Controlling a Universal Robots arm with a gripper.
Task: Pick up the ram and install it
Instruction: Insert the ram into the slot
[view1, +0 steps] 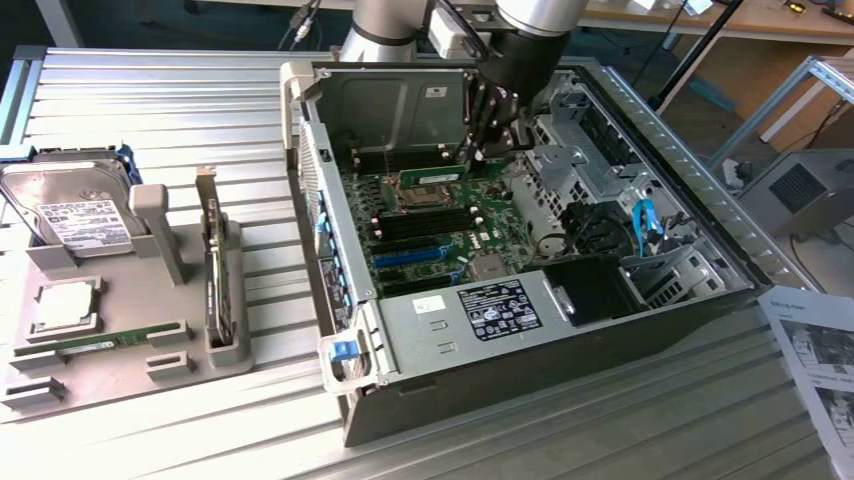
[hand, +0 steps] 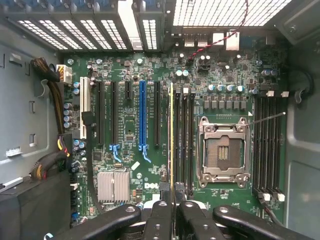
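Finding 1: The pincer (view1: 478, 150) is inside the open computer case (view1: 441, 335), above the motherboard (view1: 461, 235). Its fingers (hand: 159, 220) are drawn narrow and clamp the ram (hand: 171, 140) between them.

Finding 2: The ram is in the pincer's grip, off the worktop (view1: 160, 100). In the wrist view it is seen edge-on as a thin yellow-green line running straight out from between the fingertips. In the exterior view it shows as a green stick (view1: 434, 173) at the pincer's lower end.

Finding 3: Directly under the pincer, the ram runs parallel to a bank of black memory slots (hand: 185, 140) and just beside them. Whether its lower edge touches a slot cannot be told.

Finding 4: The empty processor socket (hand: 223, 150) lies beyond those slots, near the pincer. A long blue slot (hand: 142, 120) lies on the pincer's opposite side.

Finding 5: Well apart from the pincer, outside the case, a gray tray (view1: 120, 375) on the worktop carries a hard drive (view1: 74, 215) and a second green stick (view1: 100, 343).
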